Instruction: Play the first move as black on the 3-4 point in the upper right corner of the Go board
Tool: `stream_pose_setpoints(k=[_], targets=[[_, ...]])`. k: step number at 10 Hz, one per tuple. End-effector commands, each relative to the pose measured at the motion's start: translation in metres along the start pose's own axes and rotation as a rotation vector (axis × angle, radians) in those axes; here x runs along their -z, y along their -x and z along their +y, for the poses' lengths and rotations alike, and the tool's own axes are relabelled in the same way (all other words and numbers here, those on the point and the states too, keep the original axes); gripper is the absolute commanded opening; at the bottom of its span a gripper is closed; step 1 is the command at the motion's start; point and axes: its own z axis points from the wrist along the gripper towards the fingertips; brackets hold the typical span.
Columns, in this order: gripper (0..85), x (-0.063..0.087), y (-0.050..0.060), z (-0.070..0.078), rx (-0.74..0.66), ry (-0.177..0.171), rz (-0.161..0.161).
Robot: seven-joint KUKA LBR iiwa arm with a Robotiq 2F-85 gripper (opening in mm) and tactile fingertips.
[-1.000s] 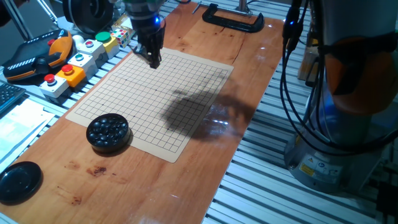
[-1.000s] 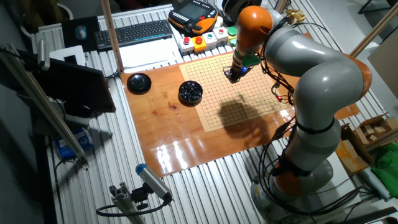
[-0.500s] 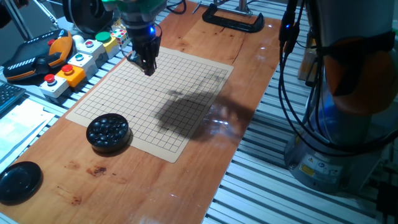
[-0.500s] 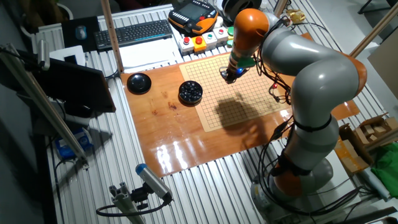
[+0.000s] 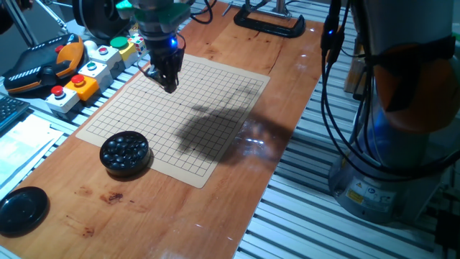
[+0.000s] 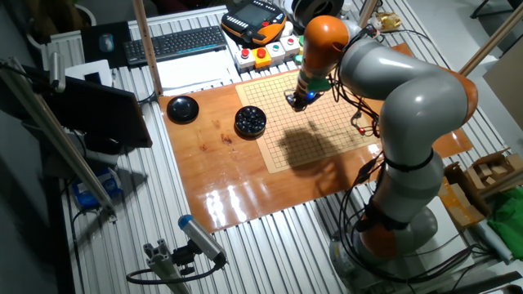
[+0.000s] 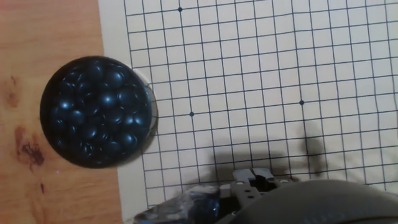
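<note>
wooden tabletop (image 5: 237,208), ribbed aluminium bench (image 5: 316,230), keyboard (image 6: 176,42)

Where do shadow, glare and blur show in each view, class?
One fixed view: the arm's dark shadow falls on the Go board, with glare on the wooden table. The other fixed view: glare near the table's front edge. Hand view: the gripper is blurred; the bowl of stones glints.

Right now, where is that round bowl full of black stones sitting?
In one fixed view the bowl of black stones sits at the near left side of the Go board, overlapping its edge, with a black lid on the wood beyond.
</note>
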Motion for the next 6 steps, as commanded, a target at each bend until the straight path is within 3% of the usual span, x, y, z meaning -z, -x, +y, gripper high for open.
stream_pose_setpoints(k=[1, 3, 5, 6], targets=[[0.7, -0.001, 0.0, 0.001, -0.005, -0.001, 0.001], [0.7, -0.003, 0.0, 0.002, -0.025, -0.013, 0.002], [0.7, -0.006, -0.002, 0.011, -0.051, -0.053, 0.005], [0.7, -0.008, -0.002, 0.015, -0.072, -0.052, 0.007]])
